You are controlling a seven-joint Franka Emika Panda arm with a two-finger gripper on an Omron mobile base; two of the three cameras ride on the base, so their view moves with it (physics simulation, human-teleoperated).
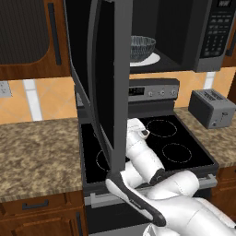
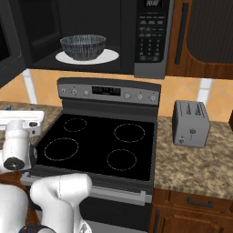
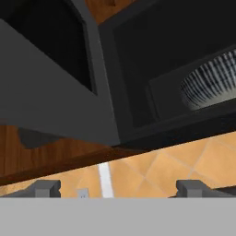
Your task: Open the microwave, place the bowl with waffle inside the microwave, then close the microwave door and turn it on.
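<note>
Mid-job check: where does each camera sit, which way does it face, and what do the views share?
Left base view: behind the arm's left, facing the stove and open microwave door; arm lower right.
Right base view: behind its right, facing the microwave; arm lower left.
Hand view: on the hand, looking up under the microwave; open end effector at bottom.
All three share the bowl.

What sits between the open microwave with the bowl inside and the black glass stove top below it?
In the right base view, between the black microwave and the black glass stove top lies the stove's grey control panel, backed by orange tiled wall.
</note>
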